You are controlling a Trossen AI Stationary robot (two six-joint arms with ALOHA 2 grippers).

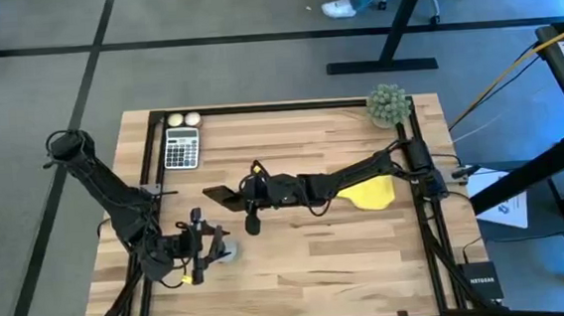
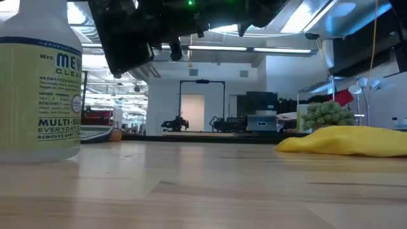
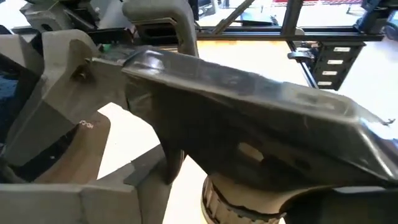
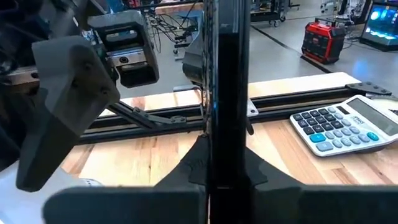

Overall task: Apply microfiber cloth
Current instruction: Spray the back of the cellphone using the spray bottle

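Observation:
The yellow microfiber cloth [image 1: 372, 193] lies crumpled on the table at the right, under my right arm, with no gripper touching it; the low view shows the cloth [image 2: 350, 140] resting on the wood. My right gripper [image 1: 245, 193] reaches to the table's middle, shut on a black smartphone [image 1: 217, 193]. Near the front left, my left gripper [image 1: 201, 251] is shut on a spray bottle [image 1: 227, 251]. The low view shows the labelled bottle [image 2: 38, 83] upright. My left gripper is on the spray bottle's grey sprayer head [image 3: 236, 93], coming level from the table's left. The head fills the wrist view and hides where the fingers meet it. The bottle stays upright with its base [image 2: 38, 156] down at the table top. My right gripper pinches the smartphone between its two fingers, one on each flat face, at the phone's near end [image 4: 227, 158]. The fingers [image 4: 186, 171] come level from the table's right and lie along the phone. The phone stands on edge, clear of the table, pointing left.
A calculator [image 1: 182, 147] lies at the far left with two pale balls [image 1: 183, 119] behind it. A green bumpy ball [image 1: 388, 104] sits at the far right corner. Black frame rails run along the table's left, far and right sides. Bare wood lies in the front middle.

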